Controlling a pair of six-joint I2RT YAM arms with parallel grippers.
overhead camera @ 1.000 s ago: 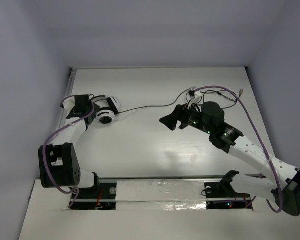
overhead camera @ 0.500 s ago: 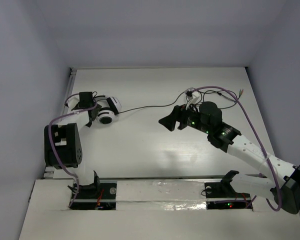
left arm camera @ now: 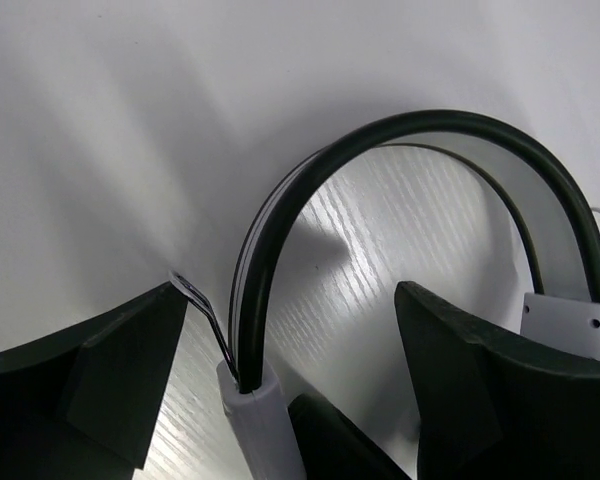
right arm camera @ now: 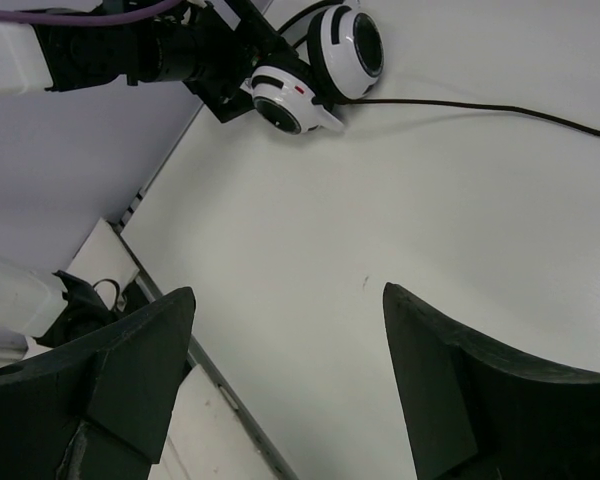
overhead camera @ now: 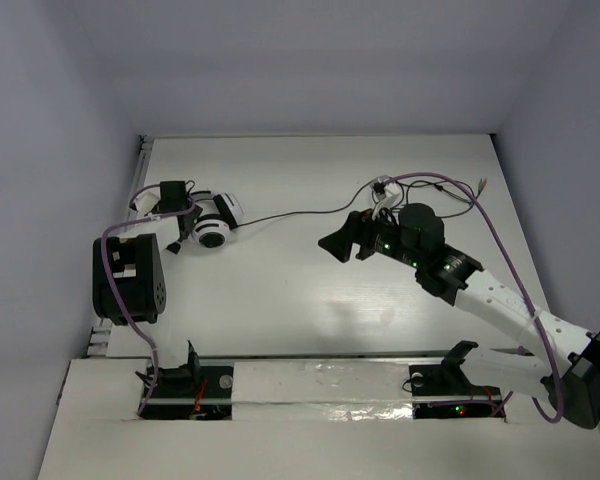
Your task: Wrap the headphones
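Note:
The white headphones [overhead camera: 214,222] lie at the far left of the table, earcups black-ringed. Their thin black cable [overhead camera: 300,212] runs right towards the right arm. My left gripper [overhead camera: 188,212] is open and sits right at the headset. In the left wrist view the black-and-white headband [left arm camera: 280,215] arcs between the two fingers [left arm camera: 120,375], and its white end sleeve [left arm camera: 258,425] sits nearer the left one. My right gripper [overhead camera: 336,243] is open and empty above mid-table. The right wrist view shows the headphones [right arm camera: 320,60] and cable [right arm camera: 480,108] far off.
The cable's far end bunches in loose loops by a small white piece [overhead camera: 384,186] behind the right wrist. A thick purple robot cable [overhead camera: 495,230] loops over the right arm. The table's left edge rail [overhead camera: 138,180] runs just beside the left gripper.
The left arm has folded back and upward, and its gripper has shifted slightly up and in around the headband. The right arm and the headphones have barely moved.

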